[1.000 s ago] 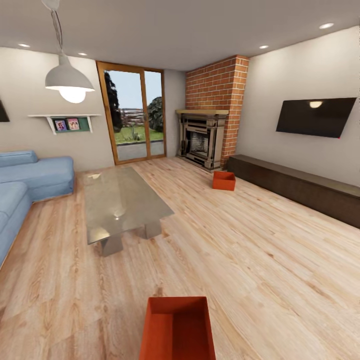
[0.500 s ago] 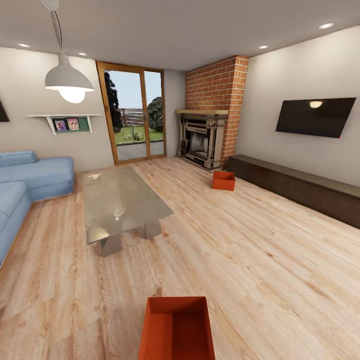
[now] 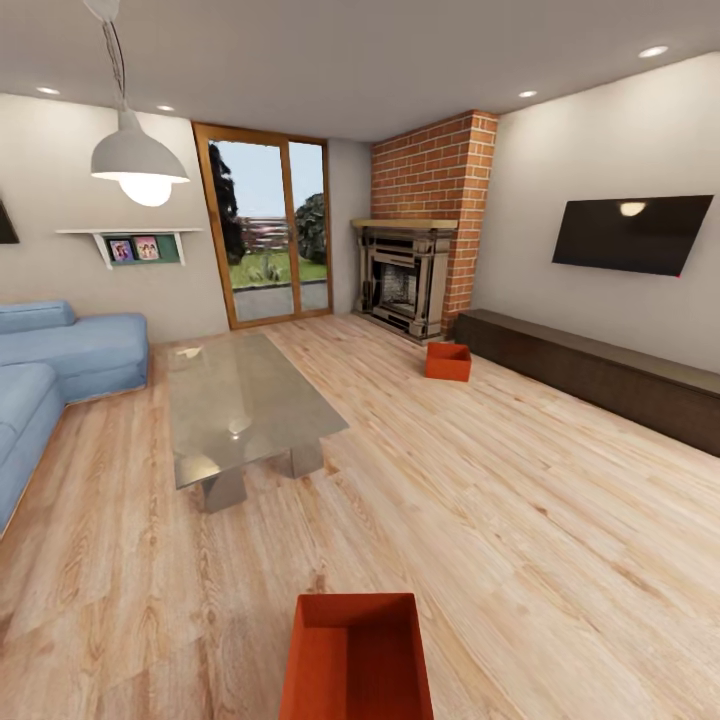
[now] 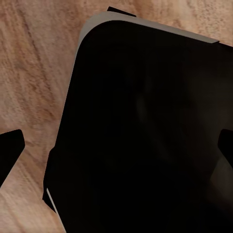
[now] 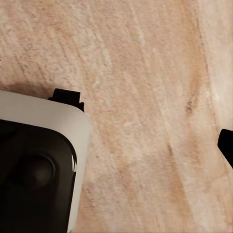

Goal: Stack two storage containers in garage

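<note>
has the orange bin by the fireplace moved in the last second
No. The far storage container sits at the same spot between the fireplace and the dark low cabinet.

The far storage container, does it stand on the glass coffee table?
No, the far storage container stands on the wood-plank floor near the fireplace.

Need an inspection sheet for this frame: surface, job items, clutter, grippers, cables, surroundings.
Surface: light wood-plank floor, living room.
Job's things: near storage container on the planks at the head view's bottom edge, open side up, inside bare; far storage container on the planks by the brick fireplace.
Clutter: nothing seen.
Grippers: left gripper and right gripper only as dark fingertips at the wrist views' edges, above a dark rounded robot part and planks; holding nothing seen, state unclear.
Cables: pendant lamp cord only.
Surroundings: glass coffee table, blue sofa, glass doors, wall TV, low cabinet.
</note>
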Controlling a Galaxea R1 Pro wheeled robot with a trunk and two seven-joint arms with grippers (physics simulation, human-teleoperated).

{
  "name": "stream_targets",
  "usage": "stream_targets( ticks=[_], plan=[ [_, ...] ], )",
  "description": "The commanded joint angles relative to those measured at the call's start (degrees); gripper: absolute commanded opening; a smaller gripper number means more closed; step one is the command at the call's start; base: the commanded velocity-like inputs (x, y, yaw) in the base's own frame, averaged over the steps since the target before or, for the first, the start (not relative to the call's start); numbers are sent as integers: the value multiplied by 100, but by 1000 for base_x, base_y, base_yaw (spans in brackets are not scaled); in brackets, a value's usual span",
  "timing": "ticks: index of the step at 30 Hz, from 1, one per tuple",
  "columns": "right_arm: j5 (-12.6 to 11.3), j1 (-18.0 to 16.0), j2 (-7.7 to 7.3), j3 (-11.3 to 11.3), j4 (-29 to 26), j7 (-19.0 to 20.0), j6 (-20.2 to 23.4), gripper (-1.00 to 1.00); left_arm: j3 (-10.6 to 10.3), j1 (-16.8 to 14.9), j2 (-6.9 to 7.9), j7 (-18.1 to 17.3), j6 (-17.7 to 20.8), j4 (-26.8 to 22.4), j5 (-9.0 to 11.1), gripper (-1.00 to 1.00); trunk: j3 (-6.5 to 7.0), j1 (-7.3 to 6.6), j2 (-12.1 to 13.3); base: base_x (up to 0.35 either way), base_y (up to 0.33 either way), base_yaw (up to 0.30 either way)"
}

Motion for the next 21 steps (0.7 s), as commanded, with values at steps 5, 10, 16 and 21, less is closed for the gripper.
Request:
stream_targets(
  ticks=[5, 10, 16, 21],
  plan=[
    [-37, -7, 7, 41, 20, -11, -25, 100, 12, -1, -1, 4, -12, -2, 11, 100, -35, 0, -3, 0, 1, 0],
    [-49, -7, 7, 36, 19, -11, -15, 100, 12, -1, -1, 4, -10, -2, 11, 100, -79, 0, -3, 0, 0, 0],
    [-76, -7, 7, -1, 18, -11, -9, 100, 12, -1, -1, 4, -8, -2, 11, 100, -134, 0, -3, 0, 0, 0],
    [-85, -7, 11, -23, 18, -11, -7, 100, 12, -1, -1, 4, -9, -2, 11, 100, -180, 0, -3, 0, 0, 0]
  ],
)
